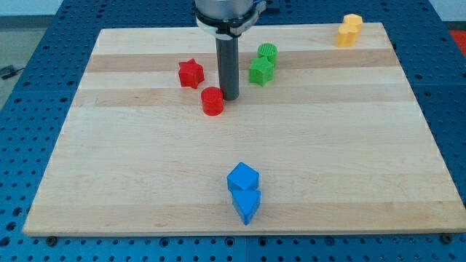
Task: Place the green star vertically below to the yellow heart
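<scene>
Nearest the camera, at the view's bottom just right of centre, we see two blue blocks touching each other: a blue cube and, right below it, a blue block with a pointed lower end, whose exact shape we cannot make out.

Going from the view's left, the wooden bench first carries a red star in its upper half. Just to its lower right stands a red cylinder. Our tip comes next, set down on the bench just beside the red cylinder's right edge; we cannot tell if the two touch. The dark rod rises straight up from it to the arm's round mount at the view's top. We carry no hand here, only this rod, so nothing is grasped.

To the right of the rod sits the green star, near the rod but apart from it. A green cylinder stands right above it, touching or nearly so.

Far off in the view's top right corner, well apart from everything else, lie the yellow heart and, touching it from above, a second yellow block of unclear shape.
</scene>
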